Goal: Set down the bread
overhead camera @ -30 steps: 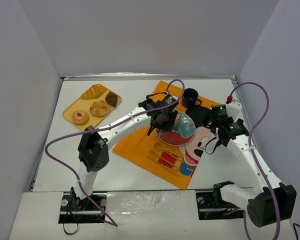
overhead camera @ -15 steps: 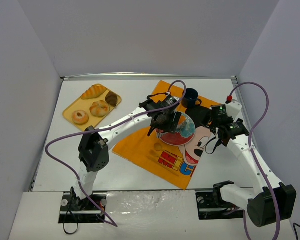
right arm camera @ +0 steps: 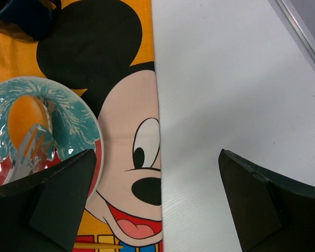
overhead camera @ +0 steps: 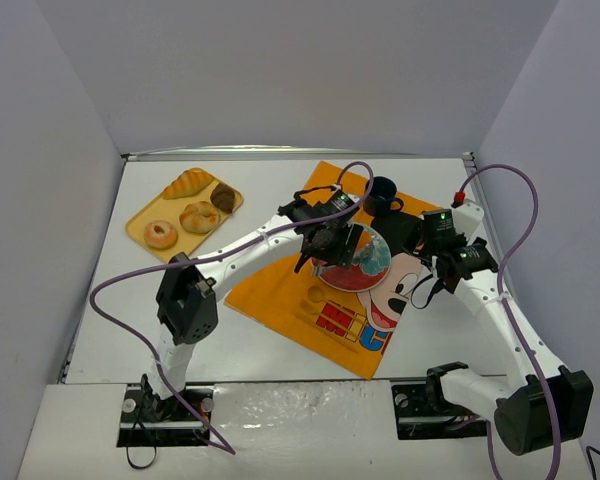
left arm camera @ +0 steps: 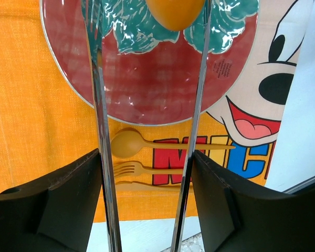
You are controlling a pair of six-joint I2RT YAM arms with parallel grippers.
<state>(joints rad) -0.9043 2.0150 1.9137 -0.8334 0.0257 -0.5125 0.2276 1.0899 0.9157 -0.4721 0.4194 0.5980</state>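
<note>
Straight ahead of the left gripper (left arm camera: 146,157), between the tips of the two long metal blades (left arm camera: 97,79) that run forward along the insides of its fingers, the bread (left arm camera: 176,10) lies on the far, teal part of the plate (left arm camera: 147,89). The jaws stand apart and nothing is pinched. One blade sits at the bread's flank, touching it or nearly so, and the other stands clear of it with plate showing between.

In the right wrist view the roll is oval, and its long axis seems to run roughly along the blades. The left arm is plainly the nearer. The right gripper (right arm camera: 157,157) hangs beside the plate over the placemat (right arm camera: 121,157), jaws wide and empty.

The placing looks done, so the next move is probably a straight pull back along the blades. A sideways pull could let the close blade nudge the roll.
</note>
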